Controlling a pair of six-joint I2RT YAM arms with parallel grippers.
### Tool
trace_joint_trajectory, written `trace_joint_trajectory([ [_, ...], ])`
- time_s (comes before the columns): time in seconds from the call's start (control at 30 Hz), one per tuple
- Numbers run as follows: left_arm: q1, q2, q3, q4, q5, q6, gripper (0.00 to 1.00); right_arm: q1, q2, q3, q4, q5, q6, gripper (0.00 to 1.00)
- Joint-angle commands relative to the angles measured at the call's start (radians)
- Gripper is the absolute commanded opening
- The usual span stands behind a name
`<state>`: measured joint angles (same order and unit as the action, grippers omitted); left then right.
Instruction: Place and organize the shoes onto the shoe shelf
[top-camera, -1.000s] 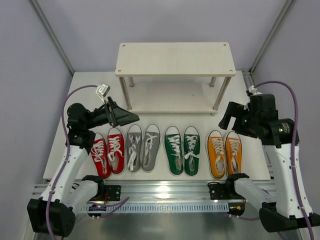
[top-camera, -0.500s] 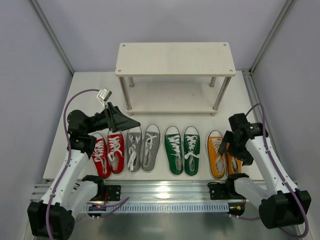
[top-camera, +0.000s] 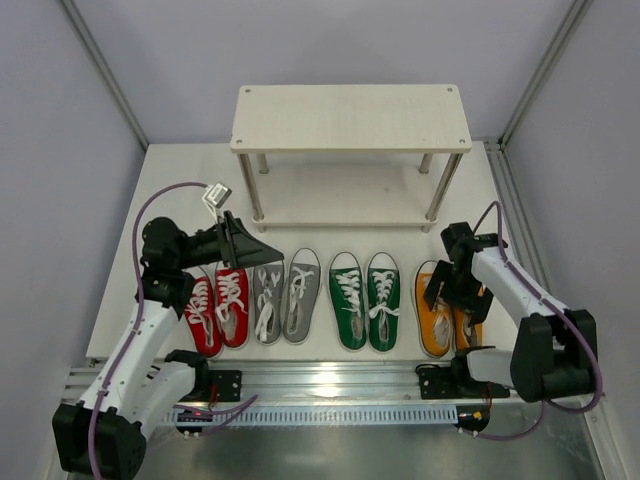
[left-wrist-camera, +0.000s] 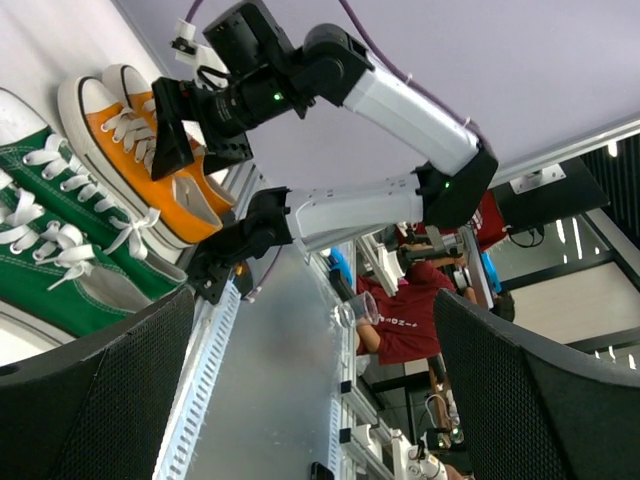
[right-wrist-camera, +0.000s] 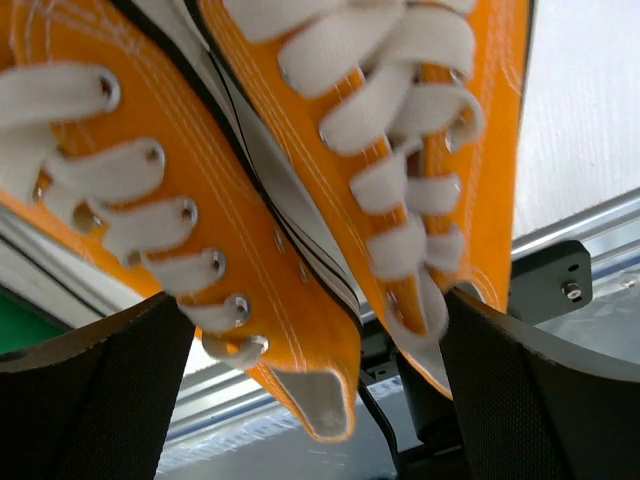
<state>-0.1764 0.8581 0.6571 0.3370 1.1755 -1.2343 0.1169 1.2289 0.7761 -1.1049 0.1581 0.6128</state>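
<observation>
White bench (top-camera: 180, 180) carrying shelf (top-camera: 350, 118) at 12 o'clock, both tiers bare; shoes (top-camera: 365, 300) all lined up at 6. Right claw (right-wrist-camera: 318, 350) newly swung down from 3 o'clock over orange pair (top-camera: 433, 312), spread wide, straddling both. Left claw (top-camera: 262, 246) spread too, hanging near red pair (top-camera: 215, 305) at 8. Probably first pickup starting.

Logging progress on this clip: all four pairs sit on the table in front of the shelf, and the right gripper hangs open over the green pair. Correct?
No: the right gripper hangs open over the orange pair, not the green one, as the right wrist view shows. All four pairs do sit on the table in front of the shelf.
</observation>
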Motion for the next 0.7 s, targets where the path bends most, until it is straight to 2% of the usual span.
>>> trace_joint_trajectory([
  [0.0,-0.008,-0.022,0.041,-0.094,0.027,0.096,1.00,0.004,0.121,0.020,0.112,0.037,0.044,0.97],
  [0.03,-0.014,-0.024,0.047,-0.137,0.030,0.111,1.00,0.004,0.145,0.026,0.143,0.026,0.047,0.99],
  [0.07,-0.014,-0.024,0.052,-0.156,0.032,0.125,1.00,0.006,0.159,0.022,0.167,0.026,0.044,0.97],
  [0.1,-0.014,-0.025,0.055,-0.174,0.032,0.139,1.00,0.006,0.184,0.014,0.189,0.037,0.045,0.90],
  [0.13,-0.017,-0.025,0.067,-0.215,0.032,0.168,1.00,0.006,0.196,0.000,0.221,0.047,0.042,0.57],
  [0.17,-0.015,-0.025,0.072,-0.234,0.033,0.182,1.00,0.006,0.208,-0.006,0.229,0.047,0.038,0.27],
  [0.2,-0.018,-0.024,0.079,-0.257,0.035,0.197,1.00,0.006,0.222,-0.014,0.231,0.044,0.044,0.09],
  [0.23,-0.020,-0.025,0.091,-0.280,0.035,0.228,1.00,0.007,0.221,-0.030,0.235,0.038,0.050,0.04],
  [0.4,-0.020,-0.014,0.105,-0.331,0.027,0.260,1.00,0.009,0.084,-0.075,0.258,-0.002,0.032,0.04],
  [0.53,-0.020,0.004,0.113,-0.331,0.015,0.271,1.00,0.012,-0.046,-0.025,0.246,-0.083,-0.031,0.04],
  [0.67,-0.020,0.024,0.145,-0.387,0.009,0.309,1.00,0.013,-0.104,0.047,0.194,-0.074,-0.057,0.04],
])
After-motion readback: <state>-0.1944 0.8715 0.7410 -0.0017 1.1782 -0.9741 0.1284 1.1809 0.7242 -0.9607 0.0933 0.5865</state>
